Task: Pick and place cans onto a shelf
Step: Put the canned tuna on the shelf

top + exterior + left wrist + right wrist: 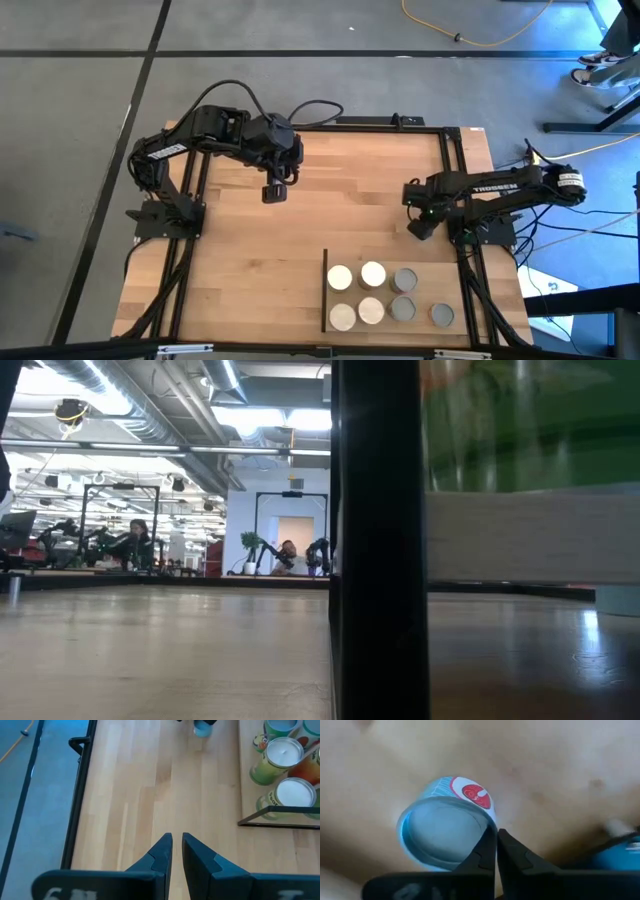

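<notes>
Oddly, my right gripper [496,851] had pinched together on the rim of the blue can [445,822], so I feared it might slip free when lifted.

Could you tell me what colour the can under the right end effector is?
Light blue can with a red-and-white emblem, best in the right wrist view.

1. A light-wood table [260,250] filled the overhead view, edged by black frame rails [180,270].
2. Toward five o'clock lay the flat shelf [400,300], its black strip [326,290] on the nine o'clock edge.
3. Seven cans [371,274] stood on the shelf in two rows.
4. A blue can [445,822] hung from the right gripper near three o'clock.
</notes>
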You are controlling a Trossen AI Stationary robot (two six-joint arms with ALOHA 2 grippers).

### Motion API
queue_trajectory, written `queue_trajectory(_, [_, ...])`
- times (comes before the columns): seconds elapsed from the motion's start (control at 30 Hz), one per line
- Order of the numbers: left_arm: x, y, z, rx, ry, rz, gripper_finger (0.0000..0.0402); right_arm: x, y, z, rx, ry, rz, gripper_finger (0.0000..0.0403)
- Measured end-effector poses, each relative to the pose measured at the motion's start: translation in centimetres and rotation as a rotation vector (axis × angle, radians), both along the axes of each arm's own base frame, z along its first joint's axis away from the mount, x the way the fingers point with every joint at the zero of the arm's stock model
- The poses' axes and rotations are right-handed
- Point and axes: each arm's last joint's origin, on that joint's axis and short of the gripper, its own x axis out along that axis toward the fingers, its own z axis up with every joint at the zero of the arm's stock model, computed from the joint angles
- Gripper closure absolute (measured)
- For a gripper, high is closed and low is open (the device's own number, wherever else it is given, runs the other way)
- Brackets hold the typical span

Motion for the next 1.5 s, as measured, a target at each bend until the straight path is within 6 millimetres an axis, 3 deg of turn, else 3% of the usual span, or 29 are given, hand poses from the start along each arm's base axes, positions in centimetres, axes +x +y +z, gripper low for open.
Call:
queue_trajectory(0.13, [0.0,-0.1,0.0,-0.01,0.001,-0.016,0.0365,1.0,0.2,1.3,0.1,-0.065,0.039,0.0398])
queue_trajectory(0.47, [-0.1,-0.8,-0.1,-0.099,0.016,-0.171,0.0365,2.8,1.2,7.3,0.052,-0.089,0.119,0.0401])
queue_trajectory(0.8, [-0.1,-2.0,-0.1,-0.134,0.016,-0.293,0.0365,2.8,6.1,12.0,0.028,-0.101,0.128,0.0402])
queue_trajectory(1.2, [-0.1,-2.4,0.0,-0.132,0.01,-0.307,0.0365,0.5,13.6,12.2,0.101,-0.079,0.011,0.0403])
queue_trajectory(1.5, [0.0,-2.4,0.0,-0.13,0.004,-0.307,0.0365,0.1,16.7,10.5,0.04,0.014,-0.01,0.0403])
